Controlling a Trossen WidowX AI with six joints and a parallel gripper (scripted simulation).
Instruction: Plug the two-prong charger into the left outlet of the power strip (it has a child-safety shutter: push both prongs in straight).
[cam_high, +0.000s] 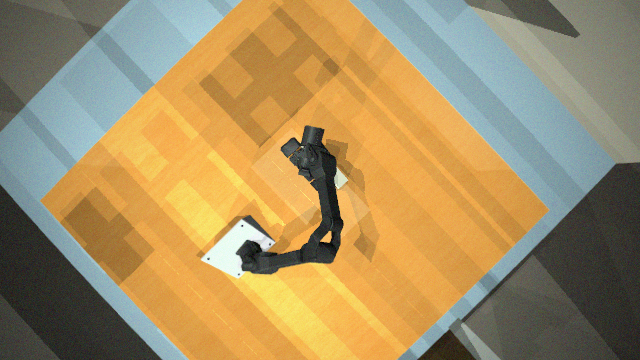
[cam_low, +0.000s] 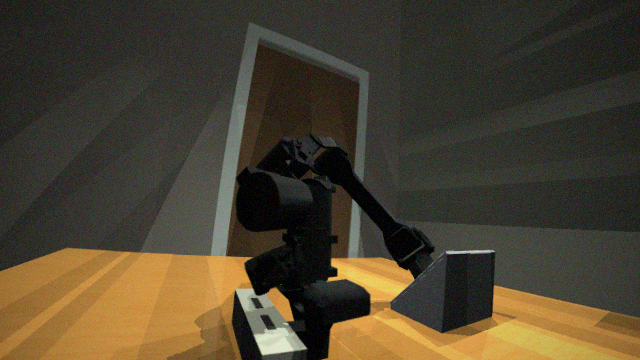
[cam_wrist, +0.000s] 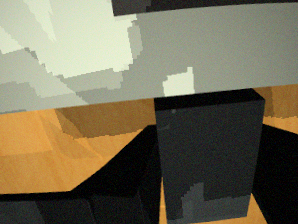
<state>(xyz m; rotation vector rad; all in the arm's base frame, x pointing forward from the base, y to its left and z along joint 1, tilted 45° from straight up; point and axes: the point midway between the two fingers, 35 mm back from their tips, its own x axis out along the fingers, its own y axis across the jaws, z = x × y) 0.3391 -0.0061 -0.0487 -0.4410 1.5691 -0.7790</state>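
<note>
top: overhead, far | exterior: low, table-level | wrist: close-up
</note>
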